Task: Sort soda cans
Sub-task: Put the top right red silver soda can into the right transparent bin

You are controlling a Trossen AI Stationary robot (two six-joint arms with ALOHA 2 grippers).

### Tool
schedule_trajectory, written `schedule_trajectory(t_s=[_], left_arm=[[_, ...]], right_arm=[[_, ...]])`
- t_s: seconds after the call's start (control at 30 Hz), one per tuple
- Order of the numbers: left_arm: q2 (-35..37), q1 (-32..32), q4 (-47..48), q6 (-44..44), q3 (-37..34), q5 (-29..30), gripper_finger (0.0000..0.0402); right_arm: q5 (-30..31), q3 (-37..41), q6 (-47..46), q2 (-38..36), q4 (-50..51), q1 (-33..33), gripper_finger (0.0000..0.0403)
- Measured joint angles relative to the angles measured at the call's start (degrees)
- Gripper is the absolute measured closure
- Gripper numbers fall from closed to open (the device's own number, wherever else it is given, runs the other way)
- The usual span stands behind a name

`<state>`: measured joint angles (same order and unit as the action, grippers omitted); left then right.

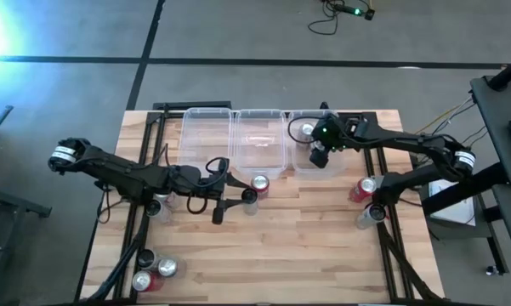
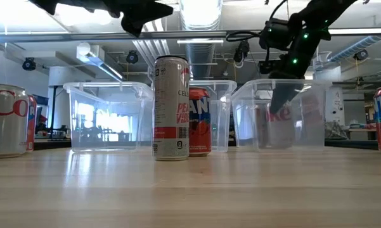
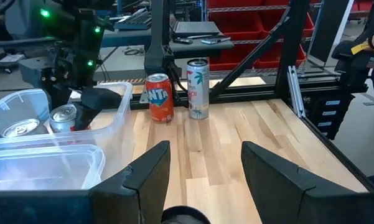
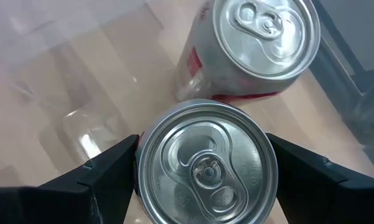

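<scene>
Right gripper (image 4: 199, 171): we see its jaws part-open around a can (image 4: 206, 163), inside the bin (image 1: 310, 161).
Left gripper (image 3: 205, 165): our jaws part-open, empty.

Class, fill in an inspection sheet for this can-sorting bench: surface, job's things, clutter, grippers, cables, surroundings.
Surface: wooden table, three clear bins along its far edge.
Job's things: two cans in the right-hand bin; two cans mid-table; two more at the right edge; three at the near left corner.
Clutter: nothing seen.
Grippers: right gripper inside the right-hand bin, jaws either side of a can there; left gripper mid-table, jaws open and empty.
Cables: black cable on the floor beyond the table.
Surroundings: grey floor; shelves with red bins.
</scene>
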<state>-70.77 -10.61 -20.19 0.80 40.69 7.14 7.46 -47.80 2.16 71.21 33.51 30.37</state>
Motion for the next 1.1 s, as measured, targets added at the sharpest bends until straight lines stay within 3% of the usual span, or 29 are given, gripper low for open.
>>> schedule_trajectory(t_s=[0.23, 0.5, 0.8, 0.93, 1.1], left_arm=[[1.8, -0.1, 1.6, -1.1, 0.0, 0.0, 0.0219], [1.8, -0.1, 1.6, -1.5, 0.0, -0.1, 0.0219], [1.8, -0.1, 1.6, -2.2, 0.0, -0.1, 0.0219], [1.6, -0.1, 1.5, -2.1, 0.0, -0.1, 0.0219], [1.6, -0.1, 1.4, -1.9, 0.0, -0.1, 0.0219]], right_arm=[[0.4, -0.1, -0.4, 0.5, -0.2, 0.0, 0.0090], [-2.1, -3.6, 1.6, -3.3, 4.4, -0.1, 0.0041], [-3.0, -16.5, 7.1, -10.1, 27.9, -0.1, 0.0035], [-0.8, -16.4, 6.9, -12.0, 36.3, -0.1, 0.0035], [3.1, -13.4, 7.2, -14.5, 38.0, -0.1, 0.0035]])
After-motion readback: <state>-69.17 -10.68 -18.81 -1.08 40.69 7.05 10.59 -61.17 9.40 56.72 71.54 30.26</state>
